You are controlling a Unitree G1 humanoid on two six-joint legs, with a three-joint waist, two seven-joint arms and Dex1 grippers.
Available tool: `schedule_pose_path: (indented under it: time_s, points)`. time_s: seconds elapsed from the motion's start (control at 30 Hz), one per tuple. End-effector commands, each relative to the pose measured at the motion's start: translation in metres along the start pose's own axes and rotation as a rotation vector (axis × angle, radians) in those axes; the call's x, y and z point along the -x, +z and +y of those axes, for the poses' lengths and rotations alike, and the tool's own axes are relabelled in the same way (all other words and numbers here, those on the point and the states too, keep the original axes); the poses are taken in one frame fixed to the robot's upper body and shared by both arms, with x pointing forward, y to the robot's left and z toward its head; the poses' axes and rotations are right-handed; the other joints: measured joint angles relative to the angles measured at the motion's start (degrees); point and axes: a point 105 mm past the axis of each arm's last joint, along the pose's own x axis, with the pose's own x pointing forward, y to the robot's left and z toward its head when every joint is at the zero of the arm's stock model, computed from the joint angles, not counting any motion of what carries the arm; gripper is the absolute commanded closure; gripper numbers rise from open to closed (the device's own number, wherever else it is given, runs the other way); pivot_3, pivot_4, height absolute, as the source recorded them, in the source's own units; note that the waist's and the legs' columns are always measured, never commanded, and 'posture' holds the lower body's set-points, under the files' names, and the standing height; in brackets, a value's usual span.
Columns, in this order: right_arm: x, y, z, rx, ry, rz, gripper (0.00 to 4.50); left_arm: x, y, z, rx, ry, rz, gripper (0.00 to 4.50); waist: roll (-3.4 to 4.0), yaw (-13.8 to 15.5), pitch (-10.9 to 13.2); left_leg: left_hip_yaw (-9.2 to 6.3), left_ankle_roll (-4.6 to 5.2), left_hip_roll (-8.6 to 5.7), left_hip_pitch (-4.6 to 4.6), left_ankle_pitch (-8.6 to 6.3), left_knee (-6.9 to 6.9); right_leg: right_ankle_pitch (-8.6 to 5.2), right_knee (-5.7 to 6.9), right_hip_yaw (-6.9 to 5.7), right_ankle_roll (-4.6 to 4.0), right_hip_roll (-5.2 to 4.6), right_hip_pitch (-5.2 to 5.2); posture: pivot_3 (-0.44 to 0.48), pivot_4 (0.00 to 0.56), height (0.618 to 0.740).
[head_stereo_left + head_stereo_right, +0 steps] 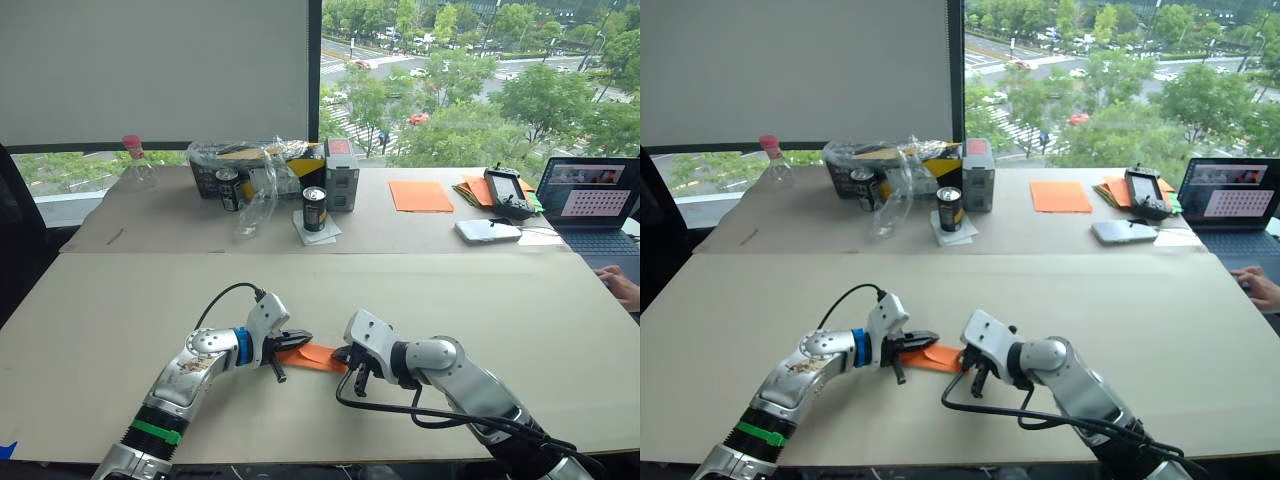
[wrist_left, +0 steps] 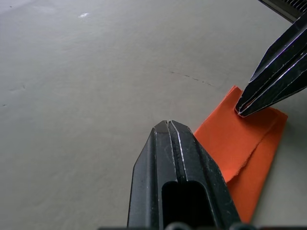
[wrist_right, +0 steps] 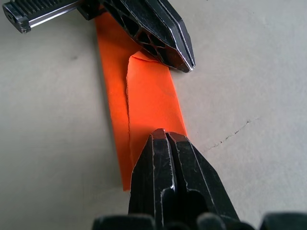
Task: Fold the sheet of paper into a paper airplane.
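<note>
The sheet of paper [image 3: 144, 105] is lying flat on the near middle of the bench [image 1: 450, 300], between the two claws, already reduced to a narrow layered strip. Judging by this, the early folds are done; a narrower flap is sitting on top of a wider layer, its long edge looking slightly ragged. No sharp nose or spread wings are showing, so I am judging the task as well advanced but not finished, with shaping of the wings and a final pressing still outstanding.

The left claw [image 1: 288, 342] is lying with its fingers drawn together, tips pressing down on the left end of the strip. The right claw [image 1: 352, 362] is likewise closed to a point, tip resting on the right end. Neither is gripping the paper between its fingers; both appear to be pinning it.

The paper is thin, matte and bright orange, taking crisp creases. The bench surface is a dull beige board, smooth apart from a fine hairline mark. The claw fingers are hard black plastic with ribbed, tapering faces.

A smooth orange sheet [image 1: 420, 195] is resting on the far right of the bench
</note>
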Motion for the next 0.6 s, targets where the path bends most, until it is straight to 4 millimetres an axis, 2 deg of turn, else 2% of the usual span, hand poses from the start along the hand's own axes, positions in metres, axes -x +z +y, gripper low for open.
schedule_pose_path:
  time_s: [0.03, 0.17, 0.33, 0.47, 0.53, 0.6]
  points:
    - [-0.004, -0.039, 0.006, -0.071, 0.012, 0.155, 4.48, 0.009, -0.057, 0.0, 0.053, 0.035, 0.228, 4.5, 0.05, -0.07, -0.05, 0.0, 0.0, 0.0, 0.02, 0.0, 0.0, -0.01, 0.0, 0.0, 0.0, 0.0, 0.02, 0.0, 0.15, 0.715]
    - [-0.004, -0.039, 0.006, -0.072, 0.013, 0.155, 4.48, 0.006, -0.072, -0.013, 0.024, -0.013, 0.316, 4.5, 0.17, -0.1, -0.16, 0.0, 0.01, 0.0, 0.1, -0.01, -0.07, -0.06, -0.01, 0.0, -0.03, 0.0, 0.14, 0.0, 0.15, 0.715]
    - [-0.005, -0.039, 0.007, -0.071, 0.012, 0.155, 4.48, -0.001, -0.073, -0.016, -0.043, -0.037, 0.357, 4.5, 0.34, 0.17, -0.5, 0.01, 0.02, -0.01, 0.42, -0.03, -0.11, -0.12, -0.03, -0.01, -0.03, -0.02, 0.29, 0.0, 0.15, 0.715]
    - [-0.005, -0.04, 0.008, -0.078, 0.009, 0.156, 4.48, -0.027, -0.023, -0.027, 0.038, -0.092, 0.101, 4.5, 0.45, 0.35, -0.59, 0.01, 0.02, -0.03, 0.57, -0.04, -0.12, -0.42, -0.07, -0.01, -0.47, -0.08, 0.29, 0.0, 0.15, 0.715]
    - [-0.005, -0.04, 0.008, -0.08, 0.007, 0.158, 4.48, -0.029, -0.013, -0.027, 0.024, -0.102, 0.064, 4.5, 0.32, 0.43, -0.54, 0.01, 0.02, -0.05, 0.54, -0.04, -0.12, -0.4, -0.07, -0.02, -0.44, -0.08, 0.29, 0.0, 0.15, 0.715]
    - [-0.005, -0.04, 0.008, -0.082, 0.006, 0.158, 4.48, -0.029, -0.012, -0.027, 0.011, -0.112, 0.067, 4.5, 0.14, 0.31, -0.46, 0.0, 0.02, -0.03, 0.36, -0.03, -0.12, -0.16, -0.02, -0.02, -0.03, -0.04, 0.3, 0.0, 0.15, 0.715]
